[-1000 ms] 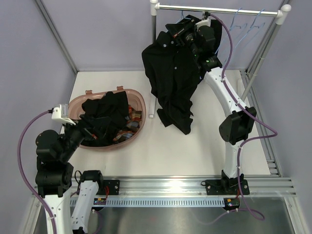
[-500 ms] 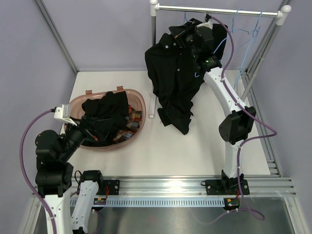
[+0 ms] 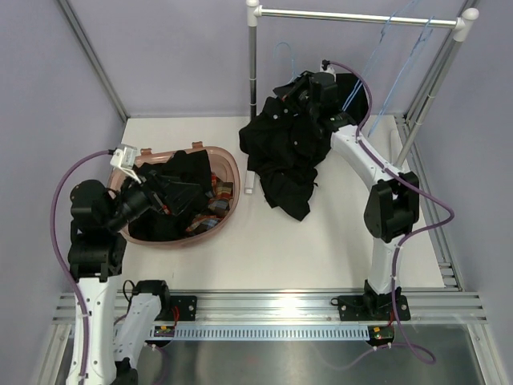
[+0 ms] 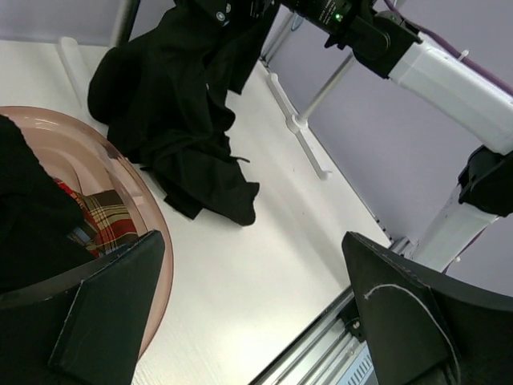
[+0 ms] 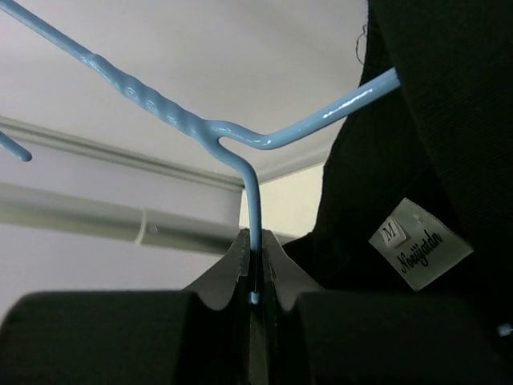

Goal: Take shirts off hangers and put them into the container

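top external view, from the left: the left gripper [image 3: 167,192] still hangs over the container [image 3: 233,172], its jaws spread as wide as they go and holding nothing. its wrist view looks across the tub's rim to the white table [image 4: 264,241]. the container already holds one black shirt [image 3: 183,178] and the plaid shirt [image 3: 215,210], bunched together.

moving right, the last black shirt [image 3: 284,148] has dropped. a second ago it hung tall just under the rail [image 3: 353,15]. now it is slumped in a low heap, its hem on the table just right of the tub and its collar still on the blue hanger [image 5: 240,148]. the hanger's hook stands free below the rail. the right gripper [image 5: 255,250] is pinched tight on one of the hanger's wire shoulders, with the shirt's size label beside it. two empty hangers [image 3: 401,48] remain on the rail at the far right.

so the hanger is unhooked, but the shirt is not yet off it. i judge the open left gripper is placed to take the cloth and draw it toward the tub.
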